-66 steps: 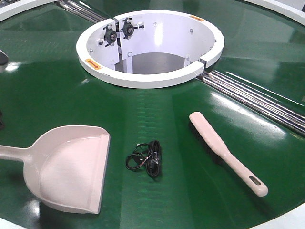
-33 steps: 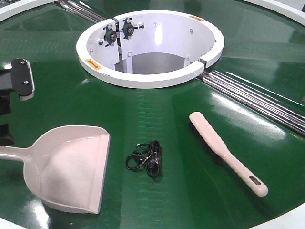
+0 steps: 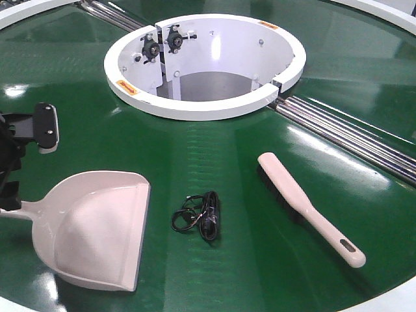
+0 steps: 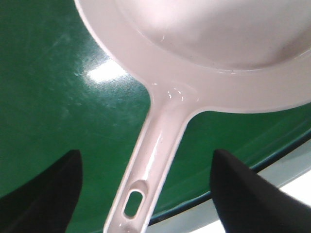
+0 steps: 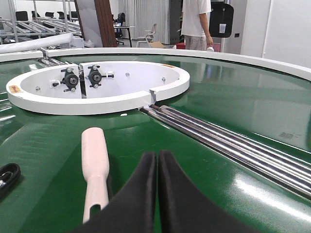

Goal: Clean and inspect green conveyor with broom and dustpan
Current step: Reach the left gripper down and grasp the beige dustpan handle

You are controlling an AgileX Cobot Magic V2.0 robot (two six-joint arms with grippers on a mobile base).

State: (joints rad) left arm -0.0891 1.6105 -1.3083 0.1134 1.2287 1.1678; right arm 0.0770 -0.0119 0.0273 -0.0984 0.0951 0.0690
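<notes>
A pale pink dustpan (image 3: 97,227) lies on the green conveyor (image 3: 214,149) at the front left, its handle (image 4: 155,160) pointing left. My left gripper (image 4: 146,189) is open above the handle, a black finger on each side, not touching it. Its arm shows at the left edge of the front view (image 3: 26,143). A pale pink broom (image 3: 305,208) lies at the front right. My right gripper (image 5: 157,160) is shut and empty, just right of the broom (image 5: 95,160). A black cable bundle (image 3: 198,218) lies between dustpan and broom.
A white ring (image 3: 205,62) surrounds the round opening at the conveyor's centre. Steel rollers (image 3: 351,133) run from it toward the right. The conveyor's white outer rim (image 4: 291,170) is close to the dustpan handle. A person (image 5: 197,22) stands in the background.
My left arm has come into the front view from the left edge and moved down toward the dustpan handle. The dustpan, broom and cable have not moved.
</notes>
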